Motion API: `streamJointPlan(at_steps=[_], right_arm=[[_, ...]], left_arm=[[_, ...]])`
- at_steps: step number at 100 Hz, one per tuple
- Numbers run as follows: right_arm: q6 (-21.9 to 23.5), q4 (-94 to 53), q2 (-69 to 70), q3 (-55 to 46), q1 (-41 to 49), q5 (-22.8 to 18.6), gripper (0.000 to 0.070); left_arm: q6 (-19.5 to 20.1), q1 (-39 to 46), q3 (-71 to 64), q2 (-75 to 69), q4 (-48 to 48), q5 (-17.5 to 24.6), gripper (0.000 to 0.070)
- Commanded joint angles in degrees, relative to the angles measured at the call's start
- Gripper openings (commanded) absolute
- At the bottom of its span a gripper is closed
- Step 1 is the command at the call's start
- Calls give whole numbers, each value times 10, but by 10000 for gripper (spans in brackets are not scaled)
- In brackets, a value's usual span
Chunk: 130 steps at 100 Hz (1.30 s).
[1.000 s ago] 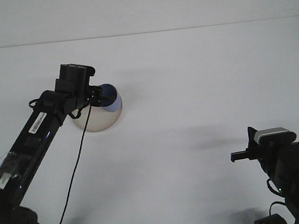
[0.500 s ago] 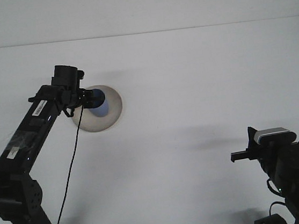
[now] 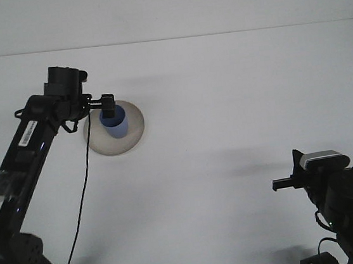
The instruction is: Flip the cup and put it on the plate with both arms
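**Cup upright on plate, left jaws backing off**

Nearest the camera, my right gripper sits low at the right edge of the table, exactly where it was a second ago and half a second ago. It faces left with nothing near it, well apart from the plate. Only a short dark stub shows from this side, so I cannot tell whether its jaws are together or apart.

Further out, my left arm has swung its wrist up and away to the left. A second ago it leaned over the plate with the cup tipped on its side and the mouth turned toward the camera. Half a second ago the cup was already near upright under my fingertips.

Farthest back, the blue cup now stands mouth up on the beige plate, roughly at the plate's centre. My left gripper is at the cup's rim on the far-left side. The tips look to be just at or above the rim, but they are small and dark against the cup, so I cannot say whether the jaws are clamped on it or have let go.

My judgement is that the flip is done and the cup is placed. What remains is to confirm release and draw my left arm clear without nudging the rim, since a snag there could tip the cup.
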Motion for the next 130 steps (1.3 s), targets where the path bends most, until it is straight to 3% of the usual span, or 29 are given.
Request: streamJointPlan(at_steps=[1, 26, 43, 59, 73, 86, 130], right_arm=[[6, 5, 2, 7, 1, 0, 0], [6, 5, 2, 7, 1, 0, 0], [5, 5, 2, 7, 1, 0, 0], [5, 5, 2, 7, 1, 0, 0], [6, 6, 2, 7, 1, 0, 0], [5, 12, 2, 7, 1, 0, 0], [5, 14, 2, 7, 1, 0, 0]], left_arm=[[-11, -3, -1, -45, 8, 0, 622], [-42, -40, -177, -253, 87, -5, 620], [-67, -53, -339, -412, 145, -77, 620], [-66, -52, -466, -532, 151, -80, 604], [-67, -52, -555, -617, 165, -97, 392], [-68, -52, -596, -669, 184, -106, 0], [-66, -52, -598, -688, 182, -118, 12]])
